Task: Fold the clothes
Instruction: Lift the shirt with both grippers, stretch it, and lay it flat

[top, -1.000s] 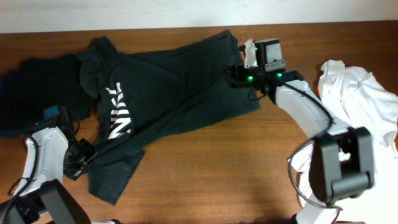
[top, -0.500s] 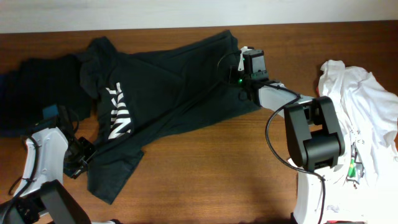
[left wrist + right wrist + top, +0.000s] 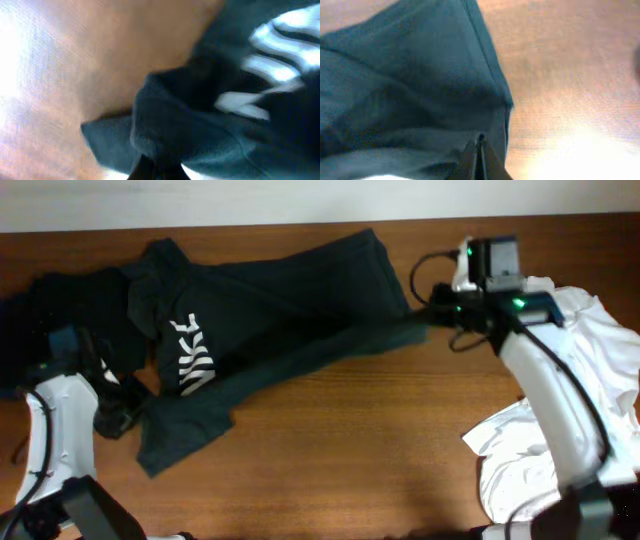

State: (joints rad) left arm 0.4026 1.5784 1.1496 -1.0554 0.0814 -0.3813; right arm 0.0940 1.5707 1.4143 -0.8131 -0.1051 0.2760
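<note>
A dark green T-shirt (image 3: 270, 310) with white lettering (image 3: 190, 355) lies stretched across the wooden table (image 3: 350, 450). My right gripper (image 3: 425, 318) is shut on the shirt's right corner, which is drawn out into a point. The right wrist view shows the closed fingers (image 3: 479, 152) pinching the hem of the shirt (image 3: 410, 90). My left gripper (image 3: 126, 413) is shut on the shirt's lower left part. In the left wrist view the dark cloth (image 3: 170, 115) bunches over my jaws at the bottom edge, with the lettering (image 3: 270, 70) beyond.
A pile of white clothes (image 3: 585, 330) lies at the right edge, with more white cloth (image 3: 510, 465) at the lower right under my right arm. Another dark garment (image 3: 60, 305) lies at the far left, partly under the shirt.
My right gripper has shut on the shirt's right corner and pulled it to the right. The left gripper has moved toward the far edge of the table with its hold, stretching the shirt.
</note>
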